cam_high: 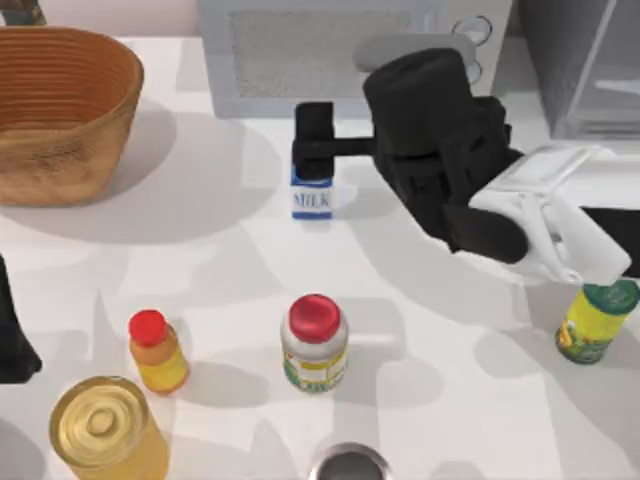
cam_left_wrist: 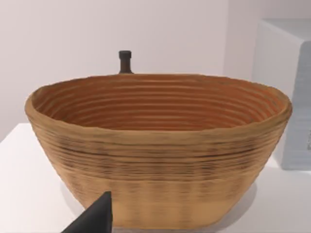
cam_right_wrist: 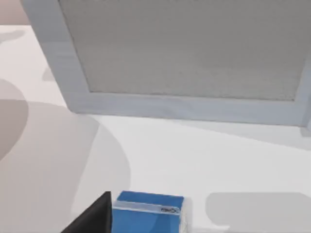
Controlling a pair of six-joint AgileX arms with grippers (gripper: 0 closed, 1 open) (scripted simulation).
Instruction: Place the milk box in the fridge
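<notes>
The milk box (cam_high: 312,197), blue on top with "MILK" on its white front, stands upright in front of the microwave. My right gripper (cam_high: 313,150) reaches in from the right and hovers over the carton's top, open, one finger above it and the other well to the right. In the right wrist view the carton's blue top (cam_right_wrist: 148,213) lies close beside one dark finger (cam_right_wrist: 95,218). The fridge (cam_high: 590,70), grey with a pale framed door panel, stands at the back right corner. My left gripper (cam_high: 10,340) is parked at the table's left edge, open and holding nothing.
A white microwave (cam_high: 330,50) stands at the back. A woven basket (cam_high: 60,110) sits back left. Nearer the front are a red-capped white jar (cam_high: 315,345), a small yellow bottle (cam_high: 157,352), a yellow jar (cam_high: 105,430) and a green-yellow can (cam_high: 595,320).
</notes>
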